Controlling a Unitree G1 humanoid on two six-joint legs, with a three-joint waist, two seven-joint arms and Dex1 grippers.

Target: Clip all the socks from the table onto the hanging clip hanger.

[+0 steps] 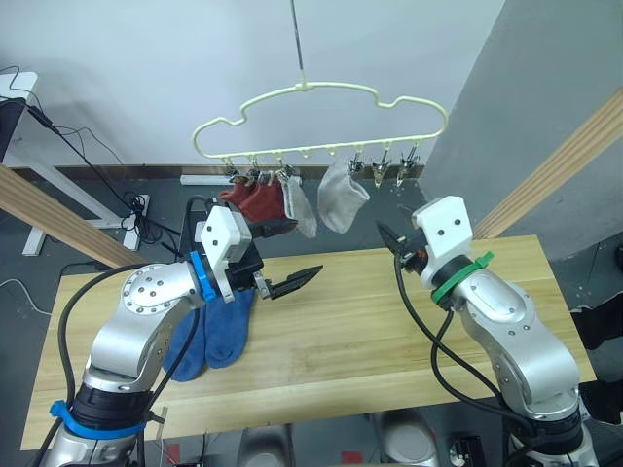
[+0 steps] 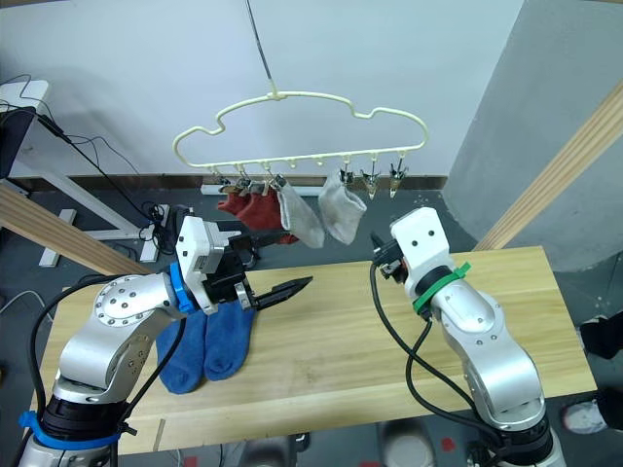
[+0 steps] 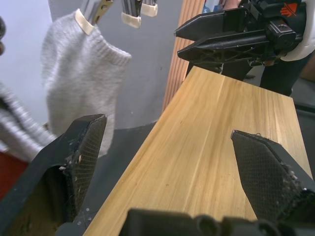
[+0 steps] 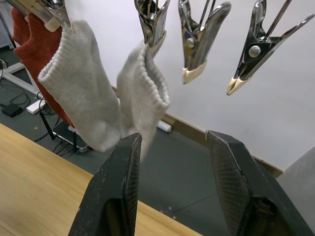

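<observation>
Left eye view, blue socks (image 1: 209,336) on table (image 1: 370,331)

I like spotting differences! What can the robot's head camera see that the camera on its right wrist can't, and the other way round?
Head view: two blue socks lying on the table, the left gripper open above them, and the whole clip hanger.

Right wrist view: the right gripper open, and two empty clips seen from close by.

Both: the two grey socks and the red socks clipped on.
</observation>
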